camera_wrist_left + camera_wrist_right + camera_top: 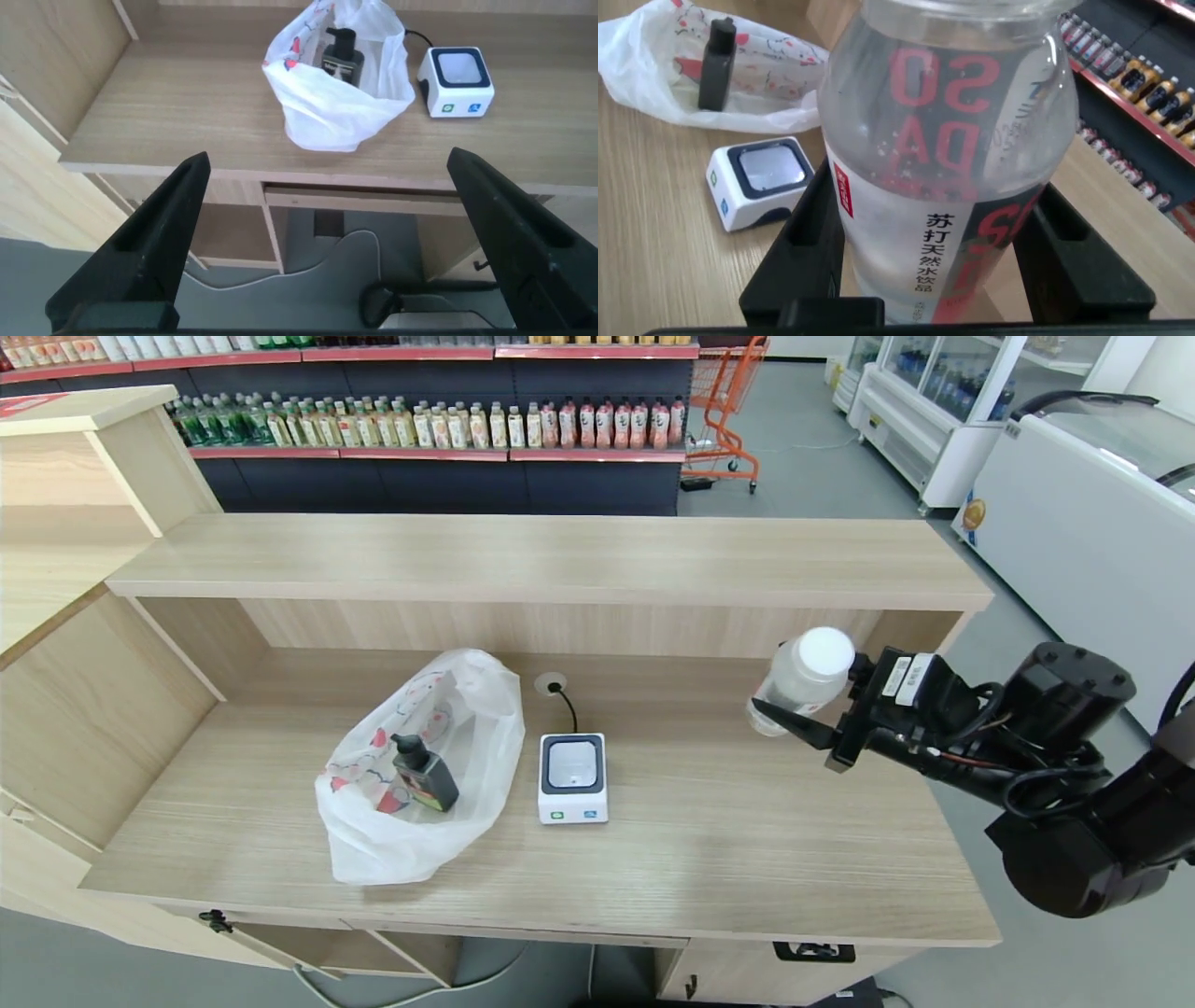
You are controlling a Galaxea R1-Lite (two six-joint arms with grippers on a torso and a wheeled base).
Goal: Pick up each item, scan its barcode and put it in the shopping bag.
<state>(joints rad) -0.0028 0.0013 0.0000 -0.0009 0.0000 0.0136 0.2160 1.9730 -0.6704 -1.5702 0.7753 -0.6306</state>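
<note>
**Right gripper** [814, 702]: closed on a clear soda water bottle [801, 683], one black finger on each side of the bottle's body. It is held in the air over the right end of the bench [747, 840].

**Soda water bottle**: clear plastic with a white cap and a label with red lettering, seen close up in the right wrist view [952, 159]. It sits tilted in the grip, not upright, clear of the bench top. It is to the right of the scanner and well apart from it.

**Left gripper** [327, 252]: fingers spread wide with nothing between them. It is out in front of the bench's near edge, apart from the bag.

**Scanner** [572, 777]: a small white box with a dark-framed window on top, standing on the bench mid-way along. A black cable [566, 707] runs from its back to a round port in the bench top. It is just beside the bag, on the bag's right.

**Shopping bag** [373, 849]: white translucent plastic with red print, lying open on the bench left of the scanner.

**Pump bottle** [425, 773]: dark, with a black pump head, standing inside the bag.

**Background**: store shelves of drink bottles [429, 425], an orange shopping cart [728, 401] and white chest freezers [1074, 513].
</note>
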